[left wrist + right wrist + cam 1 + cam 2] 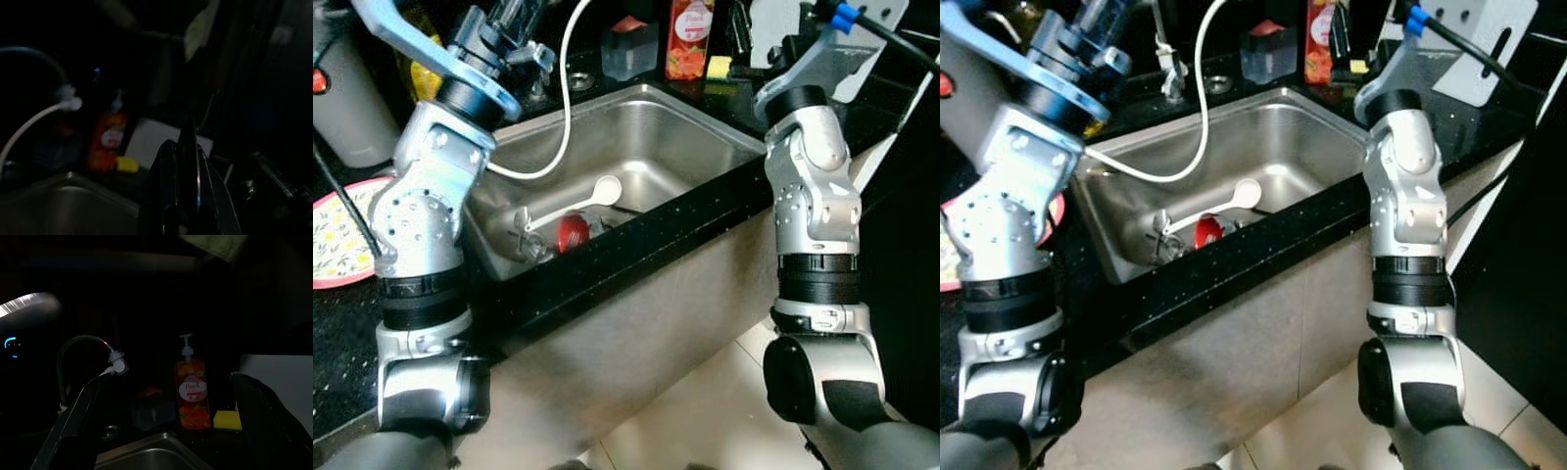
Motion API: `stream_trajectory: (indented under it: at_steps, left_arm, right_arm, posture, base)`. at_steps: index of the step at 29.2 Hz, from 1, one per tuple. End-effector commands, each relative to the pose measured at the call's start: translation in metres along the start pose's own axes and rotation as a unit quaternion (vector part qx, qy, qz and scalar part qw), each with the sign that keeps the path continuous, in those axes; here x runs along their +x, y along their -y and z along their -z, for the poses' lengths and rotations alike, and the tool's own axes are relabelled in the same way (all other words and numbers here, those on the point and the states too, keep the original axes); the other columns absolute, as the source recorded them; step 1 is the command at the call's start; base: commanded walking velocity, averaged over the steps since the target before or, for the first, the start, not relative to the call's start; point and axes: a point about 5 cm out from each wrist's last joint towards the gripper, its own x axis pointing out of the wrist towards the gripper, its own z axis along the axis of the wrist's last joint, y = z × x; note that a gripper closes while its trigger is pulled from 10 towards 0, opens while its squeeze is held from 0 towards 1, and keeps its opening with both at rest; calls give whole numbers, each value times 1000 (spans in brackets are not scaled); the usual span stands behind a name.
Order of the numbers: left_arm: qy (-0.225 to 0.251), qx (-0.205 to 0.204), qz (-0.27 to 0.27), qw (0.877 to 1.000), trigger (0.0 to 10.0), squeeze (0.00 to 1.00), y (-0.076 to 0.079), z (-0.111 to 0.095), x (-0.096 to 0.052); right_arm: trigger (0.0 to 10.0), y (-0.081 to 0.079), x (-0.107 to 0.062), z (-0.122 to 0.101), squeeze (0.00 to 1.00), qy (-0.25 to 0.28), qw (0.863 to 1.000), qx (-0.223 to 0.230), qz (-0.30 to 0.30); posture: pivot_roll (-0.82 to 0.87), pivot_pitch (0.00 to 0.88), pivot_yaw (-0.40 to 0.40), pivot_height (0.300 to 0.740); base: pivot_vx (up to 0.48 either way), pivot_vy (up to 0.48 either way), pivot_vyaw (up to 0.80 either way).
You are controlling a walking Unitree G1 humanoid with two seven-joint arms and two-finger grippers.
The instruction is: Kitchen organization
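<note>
1. Plate (340,235) with flower print lies far left on the dark surface (636,245), beside the left arm, well apart from the sink; probably awaiting washing or stowing.
2. Left hand (183,196) is raised over the sink's back corner; fingers pressed together, clenched on nothing.
3. Sink (705,122) holds a white spoon (597,194), a red item (571,231) and metal utensils (527,233), bunched at the front wall. Likely the task's things.
4. White hose (566,88) droops into the basin.
5. Soap bottle (191,394) and yellow sponge (227,420) stand behind the sink.
6. Right hand (171,426) hovers released, fingers spread wide, facing the bottle; likely lining up a reach.
</note>
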Motion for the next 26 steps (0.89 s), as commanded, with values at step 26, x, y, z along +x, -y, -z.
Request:
stream_trajectory:
  at_steps: [26]
  left_arm:
    - [-14, 22, -72, 997, 10000, 0, -19, 3, -13]
  right_arm:
    - [10000, -13, 2, 9, 0, -19, 999, 16, -24]
  posture:
    - [13, 0, 42, 740]
  base:
    - [0, 0, 0]
